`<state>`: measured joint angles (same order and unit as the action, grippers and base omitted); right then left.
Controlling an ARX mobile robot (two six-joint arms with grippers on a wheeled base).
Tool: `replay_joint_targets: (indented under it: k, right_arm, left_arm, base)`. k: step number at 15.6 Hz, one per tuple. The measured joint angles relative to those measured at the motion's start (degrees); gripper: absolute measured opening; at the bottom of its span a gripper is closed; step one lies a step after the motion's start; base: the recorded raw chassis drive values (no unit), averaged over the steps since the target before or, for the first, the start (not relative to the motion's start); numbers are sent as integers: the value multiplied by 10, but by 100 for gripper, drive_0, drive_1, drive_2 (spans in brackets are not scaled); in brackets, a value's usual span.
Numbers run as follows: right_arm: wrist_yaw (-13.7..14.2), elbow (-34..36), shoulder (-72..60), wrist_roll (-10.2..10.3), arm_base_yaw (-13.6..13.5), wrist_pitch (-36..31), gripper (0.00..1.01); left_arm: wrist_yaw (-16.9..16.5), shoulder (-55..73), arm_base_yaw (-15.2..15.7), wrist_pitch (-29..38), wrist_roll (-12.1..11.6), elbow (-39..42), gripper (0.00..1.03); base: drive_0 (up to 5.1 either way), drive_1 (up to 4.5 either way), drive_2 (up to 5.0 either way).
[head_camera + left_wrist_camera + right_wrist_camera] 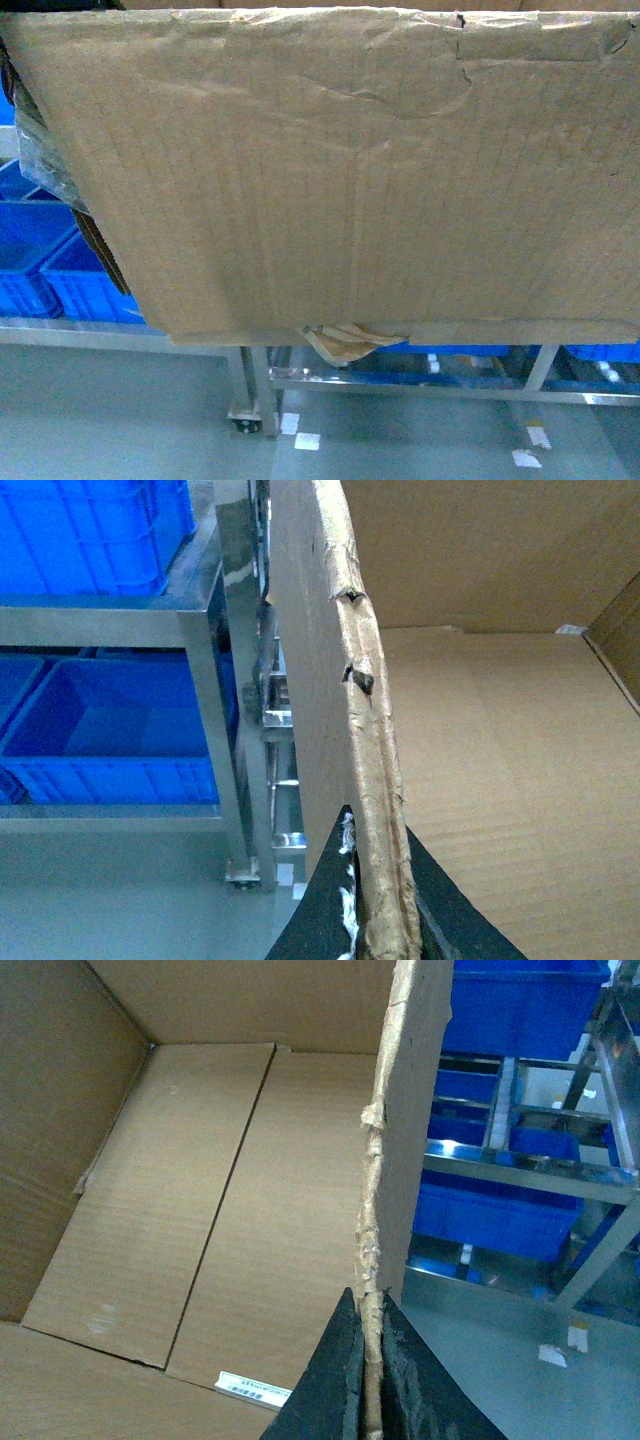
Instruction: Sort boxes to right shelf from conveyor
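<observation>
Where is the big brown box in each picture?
Head: the box fills most of the view, its bottom facing the camera.
Left wrist: its torn wall runs up the middle, inside at right.
Right wrist: wall in the middle, inside at left.
Shared landmark: blue crates on the steel rack.

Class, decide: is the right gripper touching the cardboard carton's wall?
Touching. The right wrist view shows the right gripper with its jaws clamped on both faces of the carton wall's torn edge.
</observation>
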<state>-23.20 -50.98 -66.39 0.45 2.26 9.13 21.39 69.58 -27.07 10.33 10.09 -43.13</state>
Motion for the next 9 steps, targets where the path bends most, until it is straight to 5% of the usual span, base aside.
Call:
replay_joint_targets:
  k: [5,9]
  right_arm:
    - [1,0,-3,0,1,2,2]
    - [1,0,-2,0,-3,-2,2]
  left_arm:
    - [-1,2,-1,0,0,0,4]
    - [1,1,2,1,0,0,4]
  base:
    - [373,-27,-354]
    - [463,-400,26]
